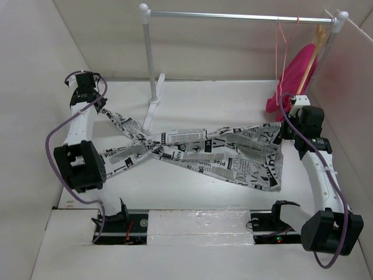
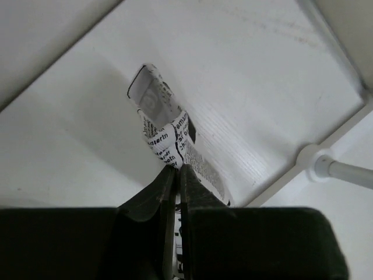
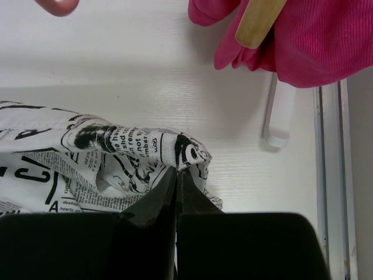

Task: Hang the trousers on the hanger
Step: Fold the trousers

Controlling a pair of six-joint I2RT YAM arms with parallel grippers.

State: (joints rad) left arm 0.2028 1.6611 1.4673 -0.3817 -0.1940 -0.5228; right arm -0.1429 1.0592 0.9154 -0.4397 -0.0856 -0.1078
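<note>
Left jaws are pinched shut on a narrow rolled end of the trousers (image 2: 166,137), with printed cloth poking out just beyond the closed tips in the left wrist view. Right jaws are likewise shut, nipping a bunched fold of the same trousers (image 3: 116,157) at the opposite end. From above, the trousers (image 1: 198,149) lie spread across the white bench (image 1: 192,198) between the two arms. The wider part is heaped and folded on the right by the right arm (image 1: 319,163). The two legs run off to the left and cross one another near the middle of the bench. One leg rises to the far left corner, where the left arm (image 1: 78,125) holds it. The other trails toward the near left and passes behind that arm's dark elbow joint. Behind them stands a white clothes rack, its rail (image 1: 239,16) running across the top of the overhead view. The hanger (image 1: 284,52), a thin salmon-pink wire, hangs bare by its hook near the rail's right end, well apart from the trousers. Just to its right hangs a pale wooden hanger (image 1: 317,41) carrying a magenta garment (image 1: 294,76), which drops down close to the right arm's wrist. In the right wrist view that magenta garment (image 3: 326,41) and the wooden hanger (image 3: 259,20) fill the upper right, above the gripped fold and not touching it.
</note>
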